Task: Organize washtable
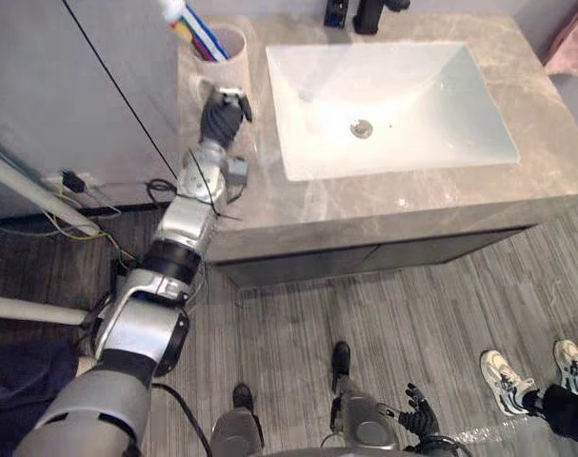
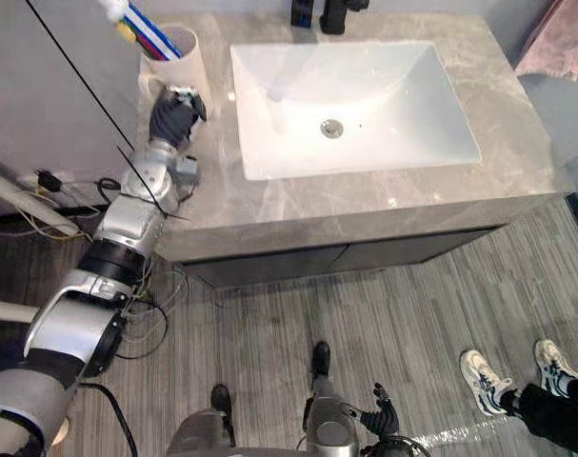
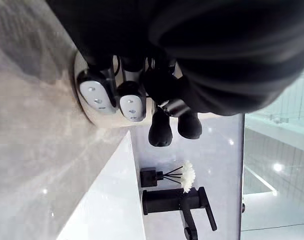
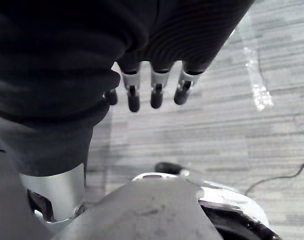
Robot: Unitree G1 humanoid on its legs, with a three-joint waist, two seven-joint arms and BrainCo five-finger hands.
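Observation:
A beige cup point(image 1: 228, 59) with toothbrushes point(image 1: 195, 33) in it stands upright at the back left corner of the grey marble counter point(image 1: 412, 202). My left hand point(image 1: 223, 114) reaches up to the cup's foot. In the left wrist view its fingers point(image 3: 97, 93) are curled against the cup's lower wall point(image 3: 80, 76). My right hand point(image 1: 420, 417) hangs low over the floor, away from the counter, and its fingers point(image 4: 157, 91) are straight and hold nothing.
A white basin point(image 1: 393, 105) is sunk in the middle of the counter. A black faucet point(image 1: 369, 14) and a black reed diffuser point(image 1: 336, 11) stand behind it. Pink cloth point(image 1: 569, 43) lies at the far right. A person's shoes point(image 1: 506, 379) are on the floor at lower right.

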